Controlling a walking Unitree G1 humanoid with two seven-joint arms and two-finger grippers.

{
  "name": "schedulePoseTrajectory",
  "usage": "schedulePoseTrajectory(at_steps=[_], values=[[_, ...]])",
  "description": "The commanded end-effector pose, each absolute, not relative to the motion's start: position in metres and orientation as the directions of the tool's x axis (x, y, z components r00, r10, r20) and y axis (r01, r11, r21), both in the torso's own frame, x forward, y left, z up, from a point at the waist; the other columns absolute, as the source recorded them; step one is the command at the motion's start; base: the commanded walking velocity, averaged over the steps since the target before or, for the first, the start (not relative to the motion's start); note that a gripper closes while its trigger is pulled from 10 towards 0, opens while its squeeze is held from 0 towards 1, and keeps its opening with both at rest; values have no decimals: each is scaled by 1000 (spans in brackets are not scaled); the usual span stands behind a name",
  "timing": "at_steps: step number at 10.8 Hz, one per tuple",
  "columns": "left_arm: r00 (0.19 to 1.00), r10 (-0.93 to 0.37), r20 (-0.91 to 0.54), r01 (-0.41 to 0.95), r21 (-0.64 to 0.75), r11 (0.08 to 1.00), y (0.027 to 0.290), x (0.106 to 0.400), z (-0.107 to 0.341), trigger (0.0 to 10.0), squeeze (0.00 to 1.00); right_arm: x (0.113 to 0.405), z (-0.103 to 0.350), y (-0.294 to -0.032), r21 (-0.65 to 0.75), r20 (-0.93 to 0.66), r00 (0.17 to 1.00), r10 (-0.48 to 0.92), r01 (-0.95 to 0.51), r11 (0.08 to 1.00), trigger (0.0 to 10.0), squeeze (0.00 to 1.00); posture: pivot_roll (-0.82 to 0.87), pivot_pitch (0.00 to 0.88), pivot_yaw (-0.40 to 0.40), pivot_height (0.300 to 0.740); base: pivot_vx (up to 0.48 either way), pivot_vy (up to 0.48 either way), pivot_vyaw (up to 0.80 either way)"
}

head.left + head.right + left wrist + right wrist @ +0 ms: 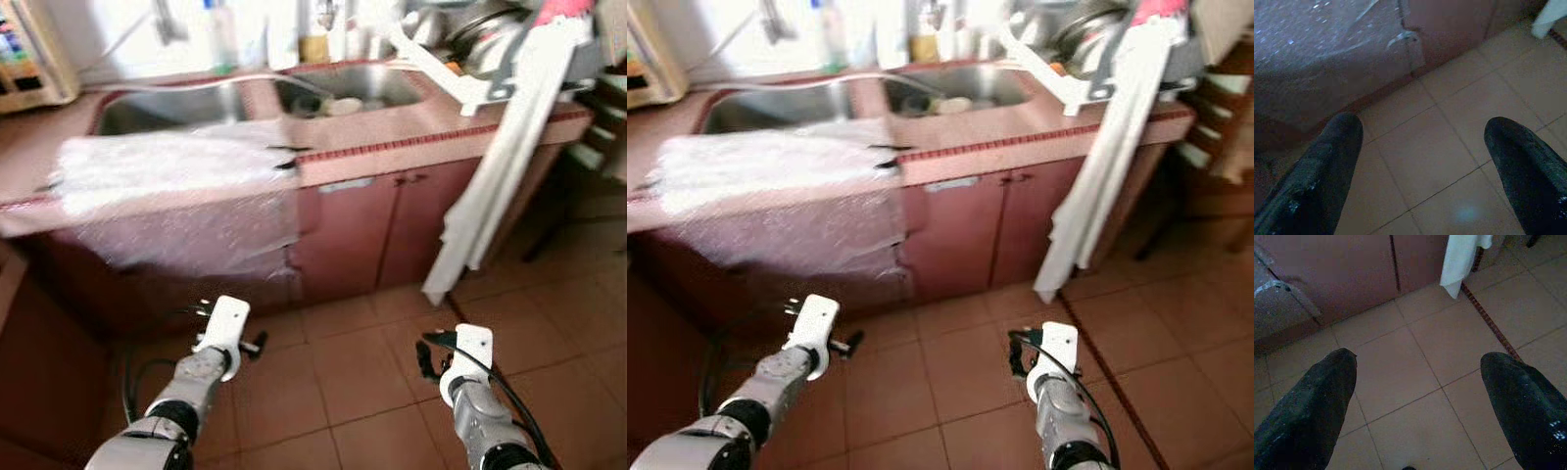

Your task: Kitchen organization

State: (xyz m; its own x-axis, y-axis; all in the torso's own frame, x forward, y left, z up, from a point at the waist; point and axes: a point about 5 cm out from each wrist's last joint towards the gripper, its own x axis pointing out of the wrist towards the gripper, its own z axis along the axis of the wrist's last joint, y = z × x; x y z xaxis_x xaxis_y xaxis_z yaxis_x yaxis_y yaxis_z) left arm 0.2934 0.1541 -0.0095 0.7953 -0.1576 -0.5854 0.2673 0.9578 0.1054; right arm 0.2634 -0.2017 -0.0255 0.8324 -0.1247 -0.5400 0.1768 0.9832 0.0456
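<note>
A reddish worktop (pixel 392 147) spans twelve o'clock, holding a double steel sink (pixel 353 86) with dishes in the right basin. A sheet of clear plastic wrap (pixel 176 196) drapes over the worktop's front edge at eleven o'clock, covering the cabinet there. A white cloth (pixel 500 186) hangs from the worktop at two o'clock, down towards the tiled floor (pixel 343 372). Left gripper (pixel 1425 161) at seven o'clock and right gripper (pixel 1418 396) at five o'clock both hover over the tiles, jaws spread, holding nothing.
</note>
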Motion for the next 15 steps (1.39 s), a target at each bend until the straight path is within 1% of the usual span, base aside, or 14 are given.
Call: schedulePoseTrajectory(at_steps=[1,7,9,10,15], values=[[798,-156,-583,267,109,957,155,295,-8,10000,0,262,-27,-200,53,-547,828,-123,181,982,10000,59,-35,0,51,740,0,0,-788],[803,-176,-570,277,95,956,152,297,-6,10000,0,262,-28,-199,60,-551,826,-119,181,982,10000,55,-29,0,53,740,0,0,-788],[803,-174,-570,281,105,954,151,297,-6,10000,0,262,-28,-199,63,-552,825,-120,185,981,10000,55,-29,0,53,740,0,0,-788],[808,-155,-568,276,132,952,153,298,-5,10000,0,261,-28,-200,65,-554,824,-120,187,980,10000,55,-29,0,52,740,0,0,-781],[808,-146,-571,265,130,956,156,296,-7,10000,0,263,-27,-202,60,-551,824,-131,196,979,10000,51,-26,0,53,740,0,0,0]])
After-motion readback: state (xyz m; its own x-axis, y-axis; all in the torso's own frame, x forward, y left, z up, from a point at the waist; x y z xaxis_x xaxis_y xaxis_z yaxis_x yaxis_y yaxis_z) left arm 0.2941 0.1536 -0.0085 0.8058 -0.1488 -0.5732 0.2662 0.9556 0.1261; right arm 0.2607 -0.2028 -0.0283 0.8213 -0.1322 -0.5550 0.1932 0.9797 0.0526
